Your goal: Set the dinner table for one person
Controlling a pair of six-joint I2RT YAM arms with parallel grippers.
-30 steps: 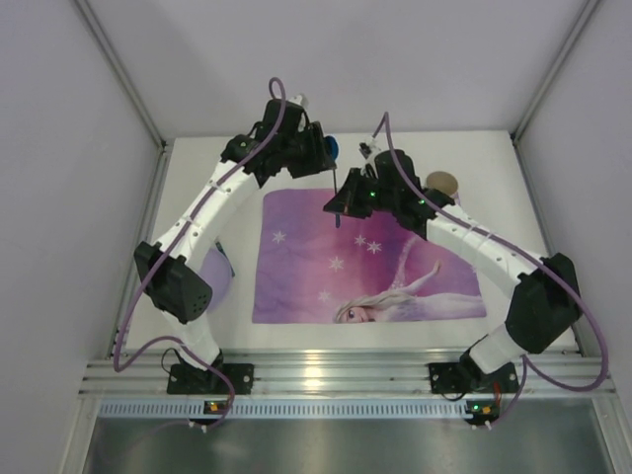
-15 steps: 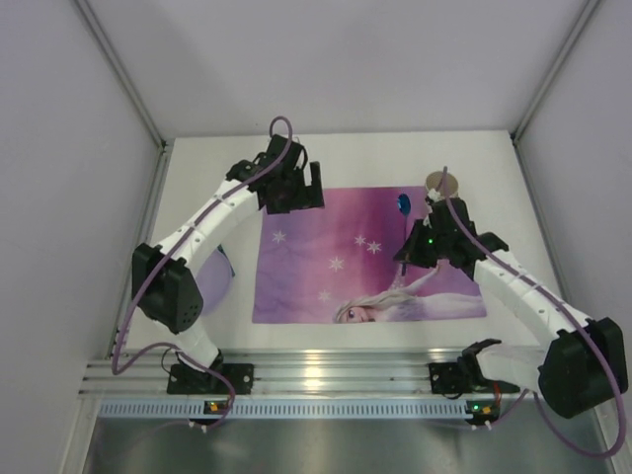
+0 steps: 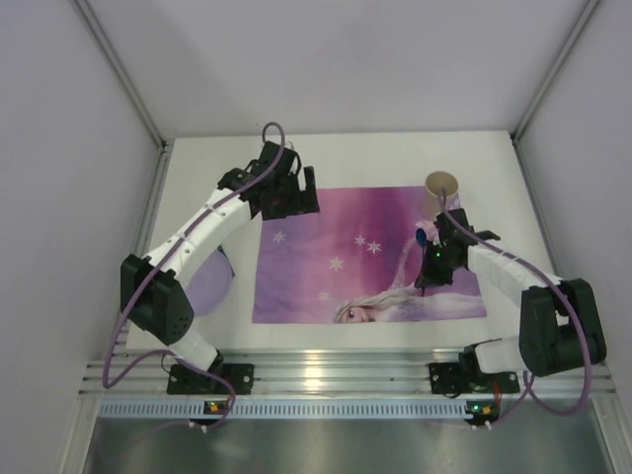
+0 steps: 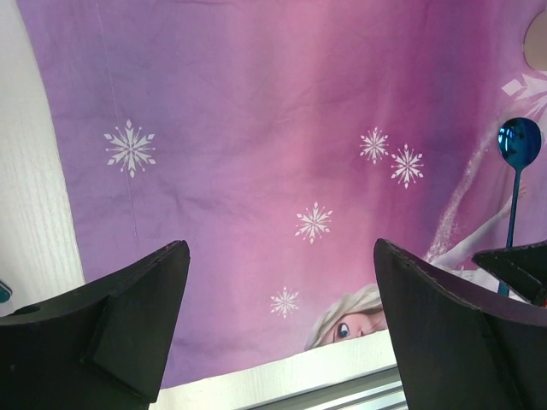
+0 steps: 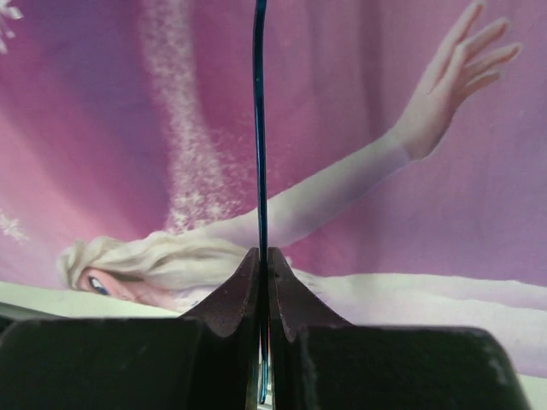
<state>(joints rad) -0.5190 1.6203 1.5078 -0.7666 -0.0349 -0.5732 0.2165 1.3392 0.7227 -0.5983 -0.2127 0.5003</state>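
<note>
The white dinner table (image 3: 197, 168) carries a purple princess placemat (image 3: 336, 237). A blue spoon (image 5: 260, 128) stands with its thin handle pinched between the jaws of my right gripper (image 5: 263, 256), which is shut on it. In the top view that right gripper (image 3: 429, 267) hangs over the mat's right part, with the spoon (image 3: 424, 235) pointing its bowl toward the far side. The left wrist view shows the spoon (image 4: 518, 145) at the right edge. My left gripper (image 3: 304, 196) is over the mat's far left corner. It is the left gripper (image 4: 282, 299), open, with nothing between its fingers.
A tan paper cup (image 3: 441, 188) stands upright on the mat's far right corner, close behind the right gripper. A lilac plate (image 3: 209, 281) lies left of the mat, partly under the left arm. The ribbed aluminium rail (image 3: 346, 375) runs along the near edge.
The left gripper has opened and drawn back to the mat's far left corner. The right arm has carried the spoon from beside the left gripper, over the mat, to its right side.
</note>
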